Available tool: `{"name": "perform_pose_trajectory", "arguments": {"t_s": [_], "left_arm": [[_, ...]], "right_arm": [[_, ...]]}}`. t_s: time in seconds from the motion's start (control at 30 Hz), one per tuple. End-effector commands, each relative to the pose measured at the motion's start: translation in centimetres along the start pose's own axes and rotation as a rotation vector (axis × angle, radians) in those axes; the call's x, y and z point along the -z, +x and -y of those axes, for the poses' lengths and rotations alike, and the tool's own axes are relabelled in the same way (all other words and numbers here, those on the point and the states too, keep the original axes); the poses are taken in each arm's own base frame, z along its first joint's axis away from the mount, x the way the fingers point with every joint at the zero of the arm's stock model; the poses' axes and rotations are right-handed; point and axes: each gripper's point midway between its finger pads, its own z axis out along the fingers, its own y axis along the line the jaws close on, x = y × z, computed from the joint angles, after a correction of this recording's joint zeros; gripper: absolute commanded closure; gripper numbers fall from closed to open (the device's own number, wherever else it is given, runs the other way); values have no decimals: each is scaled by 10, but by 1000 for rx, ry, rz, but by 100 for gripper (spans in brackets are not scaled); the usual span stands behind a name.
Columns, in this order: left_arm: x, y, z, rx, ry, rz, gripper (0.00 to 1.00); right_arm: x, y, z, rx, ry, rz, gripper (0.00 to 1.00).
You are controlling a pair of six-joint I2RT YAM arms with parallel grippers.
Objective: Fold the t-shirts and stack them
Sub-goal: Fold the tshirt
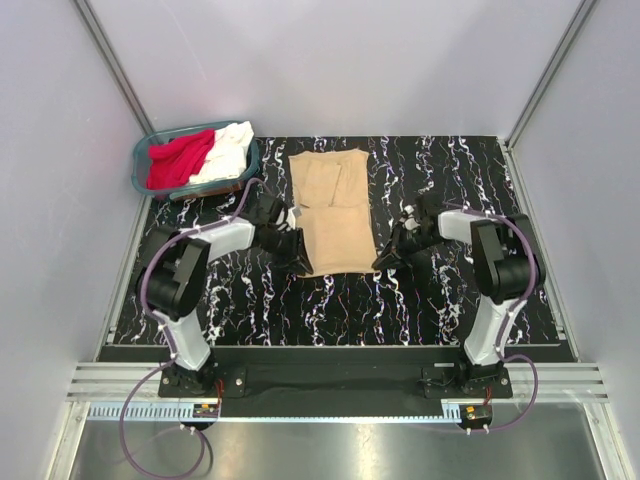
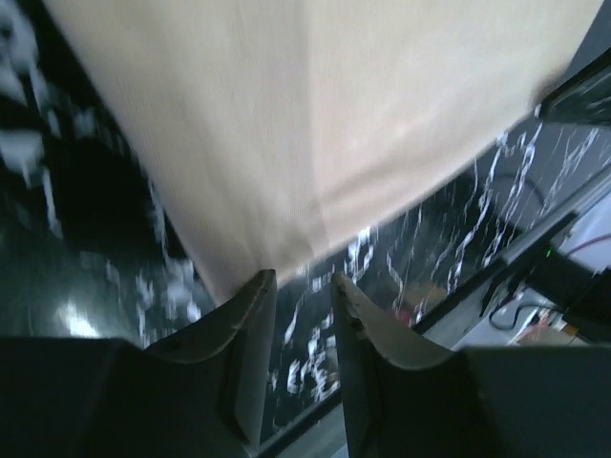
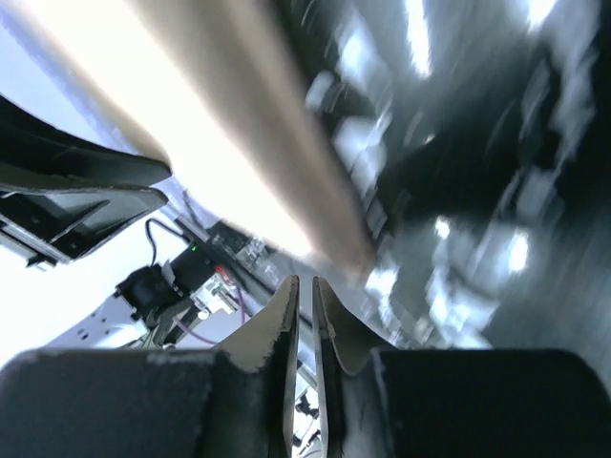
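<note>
The tan t-shirt [image 1: 330, 212] lies flat mid-table, its long axis running away from my bases, with a near hem corner just ahead of each arm. My left gripper [image 2: 304, 282] stands slightly apart, empty (the corner is at one fingertip). My right gripper [image 3: 303, 282] is pinched nearly closed, also empty.

the top view is evenly and softly lit and is sharp throughout; glare is seen along the near metal rail [image 1: 330, 415]. both wrist views are smeared by motion blur: the tan t-shirt [image 2: 325, 124] is washed out, and the marbled table [image 3: 477, 143] is streaked.
</note>
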Motion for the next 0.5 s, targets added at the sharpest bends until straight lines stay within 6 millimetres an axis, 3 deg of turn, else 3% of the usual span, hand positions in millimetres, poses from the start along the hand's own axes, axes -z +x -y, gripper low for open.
{"name": "perform_pose_trajectory", "arguments": {"t_s": [0.0, 0.1, 0.13, 0.17, 0.2, 0.23, 0.27, 0.3, 0.37, 0.4, 0.47], "left_arm": [[34, 2, 12, -104, -10, 55, 63], [58, -24, 34, -122, 27, 152, 60], [58, -33, 32, -96, 40, 154, 60], [56, -42, 32, -90, 49, 162, 60], [58, -56, 38, -93, 60, 183, 60], [57, -65, 36, -61, 75, 184, 61], [43, -75, 29, -36, 85, 177, 62], [42, -87, 30, -24, 101, 197, 63], [31, -111, 25, 32, 156, 242, 63], [29, -120, 24, 42, 169, 261, 64], [22, -136, 18, 72, 181, 289, 64]], "right_arm": [[34, 4, -45, 92, -91, 89, 83], [44, -13, -69, 123, -122, 131, 81], [43, -21, -73, 129, -126, 134, 80], [48, -35, -91, 162, -155, 152, 80], [34, -46, -85, 133, -149, 124, 80], [30, -56, -88, 133, -159, 121, 79], [33, -72, -104, 157, -185, 140, 78], [19, -82, -96, 130, -177, 122, 78], [19, -106, -112, 168, -207, 152, 76], [5, -114, -103, 143, -205, 130, 76], [2, -131, -110, 155, -229, 138, 75]]}}
